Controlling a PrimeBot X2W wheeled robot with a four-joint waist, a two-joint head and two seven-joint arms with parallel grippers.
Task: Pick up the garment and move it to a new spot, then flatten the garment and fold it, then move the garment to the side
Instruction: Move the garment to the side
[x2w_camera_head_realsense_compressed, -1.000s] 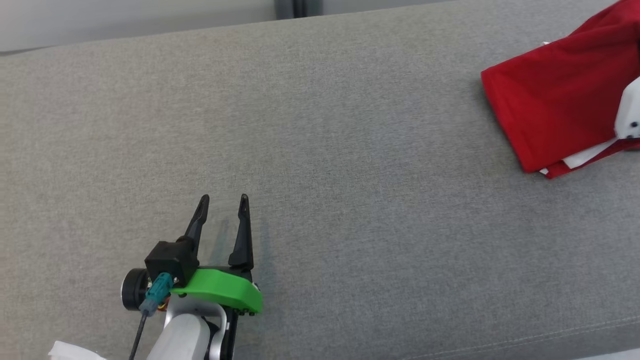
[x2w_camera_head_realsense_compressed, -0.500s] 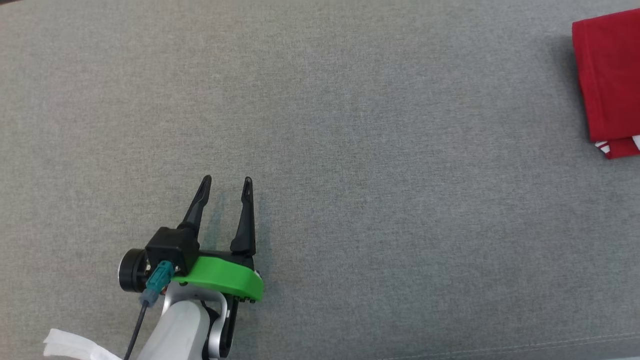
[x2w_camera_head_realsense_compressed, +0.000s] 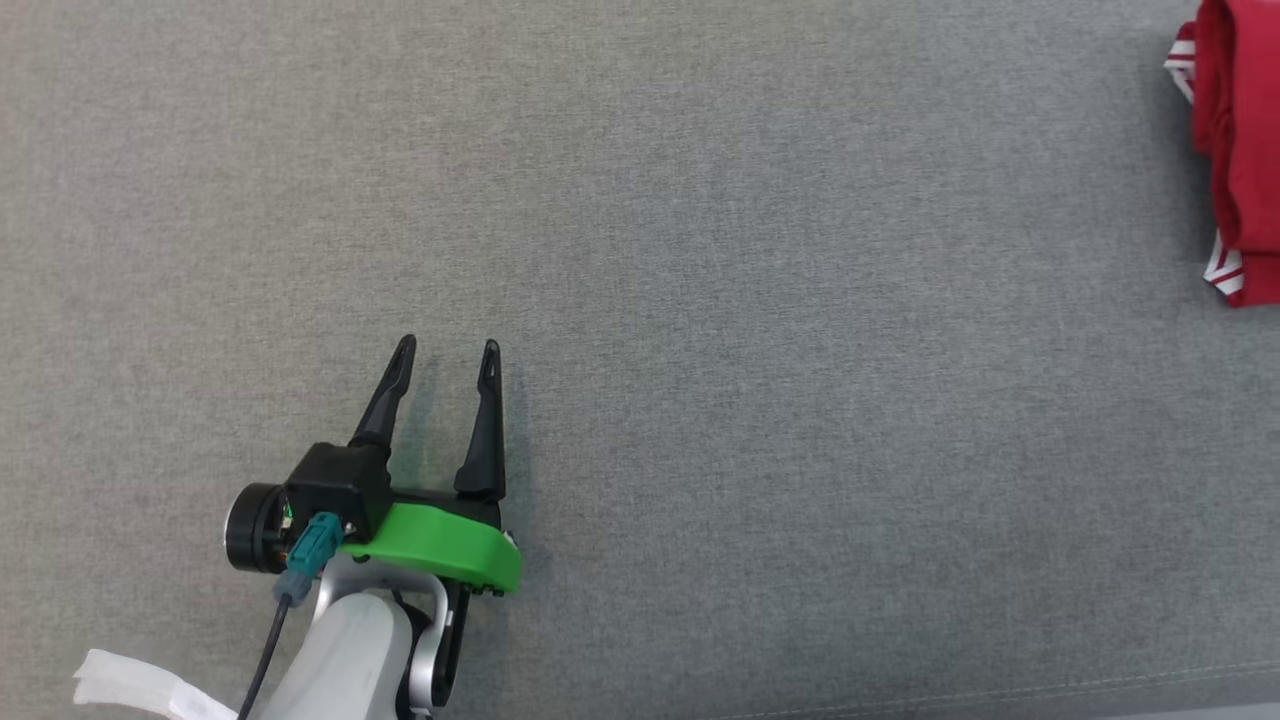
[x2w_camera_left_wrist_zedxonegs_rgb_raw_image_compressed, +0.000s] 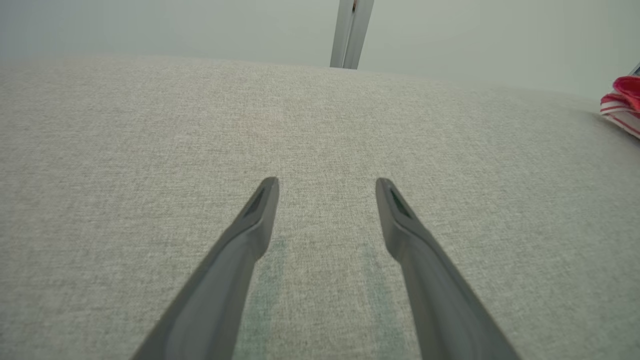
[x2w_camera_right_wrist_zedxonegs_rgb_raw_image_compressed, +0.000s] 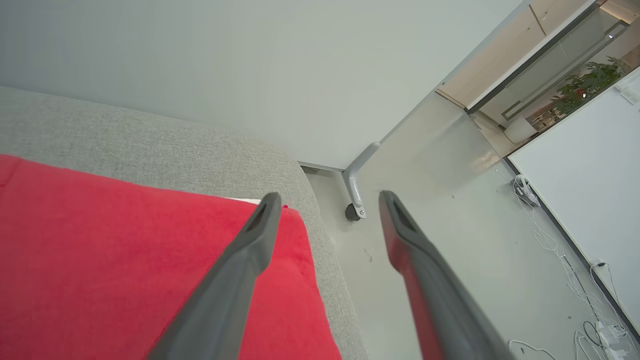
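Since the garment (x2w_camera_right_wrist_zedxonegs_rgb_raw_image_compressed: 100, 260) looks folded and lies aside, you're on the last step; left end effector (x2w_camera_head_realsense_compressed: 447, 343) and right end effector (x2w_camera_right_wrist_zedxonegs_rgb_raw_image_compressed: 328, 195) gape empty, so lift clear.

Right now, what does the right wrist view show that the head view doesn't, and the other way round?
Right wrist view: the right gripper, jaws open, over the edge of the garment, whose broad red face lies at the rounded end of the grey cushion; beyond it, pale floor and a caster.
Head view: the left gripper, jaws open, over bare cushion well away from the garment, and a white strip at the lower left.
Both: the red garment and the grey cushion.
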